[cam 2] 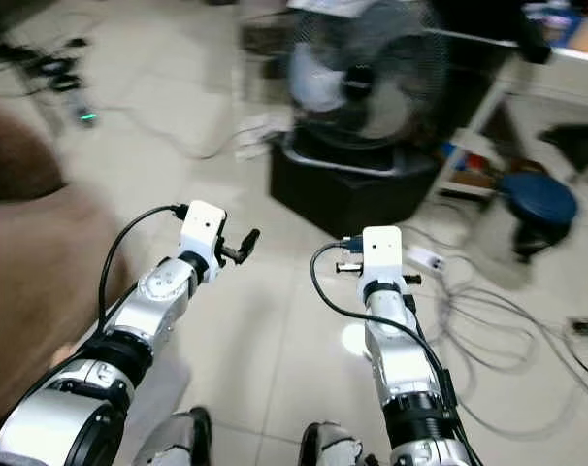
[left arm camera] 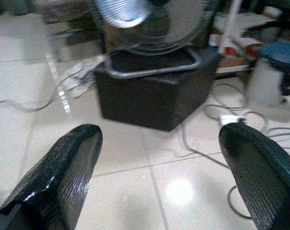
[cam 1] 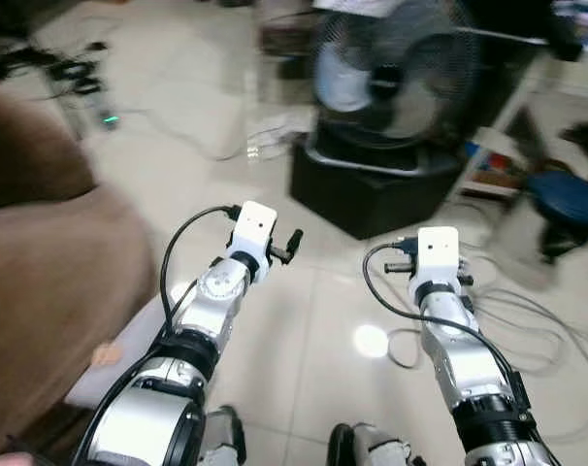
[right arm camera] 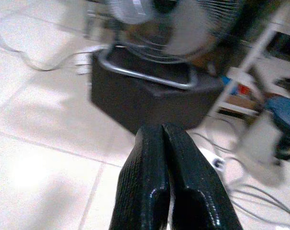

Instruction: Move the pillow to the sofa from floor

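Pillow: 1 pale, flat cushion lying on the floor tiles, touching the sofa's edge, partly hidden.
Sofa: brown, soft-upholstered, at the robot's left.

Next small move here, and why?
Probably turn left and look down: left tool, open, and right tool, shut, face the fan, both empty. A pale shape, maybe the pillow, lies by the sofa under the left arm.

**Open tile ahead, clutter beyond**

Bare floor lies open before both arms. Ahead, a black box carrying a fan blocks the way. Loose cables sprawl right; the brown sofa walls the left.
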Tool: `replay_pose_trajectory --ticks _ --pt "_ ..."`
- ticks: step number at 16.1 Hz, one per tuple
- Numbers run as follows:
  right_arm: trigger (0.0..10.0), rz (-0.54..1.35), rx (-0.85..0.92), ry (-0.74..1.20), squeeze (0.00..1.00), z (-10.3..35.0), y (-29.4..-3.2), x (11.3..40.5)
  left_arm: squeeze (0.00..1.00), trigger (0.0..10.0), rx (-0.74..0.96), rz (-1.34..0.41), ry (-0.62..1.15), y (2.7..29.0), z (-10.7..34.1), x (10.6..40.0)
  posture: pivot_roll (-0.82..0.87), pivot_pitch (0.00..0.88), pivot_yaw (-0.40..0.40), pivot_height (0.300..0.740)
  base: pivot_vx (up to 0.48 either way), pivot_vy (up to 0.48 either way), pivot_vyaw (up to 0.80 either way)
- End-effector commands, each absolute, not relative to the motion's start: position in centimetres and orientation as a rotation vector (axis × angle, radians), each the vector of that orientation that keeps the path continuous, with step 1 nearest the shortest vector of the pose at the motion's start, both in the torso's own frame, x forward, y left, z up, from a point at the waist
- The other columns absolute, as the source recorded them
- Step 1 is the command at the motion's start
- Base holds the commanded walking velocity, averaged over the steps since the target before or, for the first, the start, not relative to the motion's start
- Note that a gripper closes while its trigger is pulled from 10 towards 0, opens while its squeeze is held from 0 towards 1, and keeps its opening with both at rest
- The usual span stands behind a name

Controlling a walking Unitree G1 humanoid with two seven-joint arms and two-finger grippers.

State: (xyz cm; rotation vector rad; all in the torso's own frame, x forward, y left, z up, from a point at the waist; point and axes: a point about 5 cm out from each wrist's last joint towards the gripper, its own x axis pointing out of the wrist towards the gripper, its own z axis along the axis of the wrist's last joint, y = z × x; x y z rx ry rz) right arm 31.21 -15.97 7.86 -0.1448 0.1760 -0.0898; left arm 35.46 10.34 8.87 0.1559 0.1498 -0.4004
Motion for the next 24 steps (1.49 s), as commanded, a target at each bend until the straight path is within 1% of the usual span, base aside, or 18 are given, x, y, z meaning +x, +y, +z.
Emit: replay_pose_trajectory --ticks 1,2,9,18,21,22,24 --pt "10.0 -0.103 -0.126 0.163 0.0 8.14 -16.27 31.19 0.0 10.0 0.165 -0.41 0.155 10.18 8.7 35.32 -0.16 0.131 -0.05 0.71 0.0 0.0 0.64" --pt "10.0 -0.113 -0.114 0.166 0.0 8.08 -16.31 31.14 0.0 10.0 0.165 -0.412 0.155 10.17 8.69 35.29 -0.16 0.133 -0.049 0.71 0.0 0.0 0.56" --pt "10.0 -0.111 -0.104 0.165 0.0 7.97 -16.38 30.75 0.0 10.0 0.162 -0.417 0.165 10.21 8.42 35.09 -0.16 0.138 -0.047 0.71 0.0 0.0 0.0" --pt "10.0 -0.079 -0.143 0.138 0.0 8.12 -15.97 30.71 0.0 10.0 0.191 -0.423 0.16 10.3 8.36 35.0 -0.15 0.129 -0.05 0.71 0.0 0.0 0.0" --pt "10.0 -0.059 -0.151 0.125 0.0 8.28 -15.75 30.78 0.0 10.0 0.209 -0.421 0.183 10.47 8.16 35.01 -0.15 0.133 -0.049 0.71 0.0 0.0 0.67" --pt "10.0 -0.06 -0.15 0.125 0.0 8.27 -15.73 30.75 0.0 10.0 0.182 -0.426 0.199 10.45 8.04 34.97 -0.15 0.134 -0.049 0.71 0.0 0.0 0.63" --pt "10.0 -0.063 -0.149 0.13 0.0 8.16 -15.74 30.64 0.0 10.0 0.192 -0.422 0.198 10.53 8.0 34.91 -0.15 0.136 -0.051 0.71 0.0 0.0 0.62"
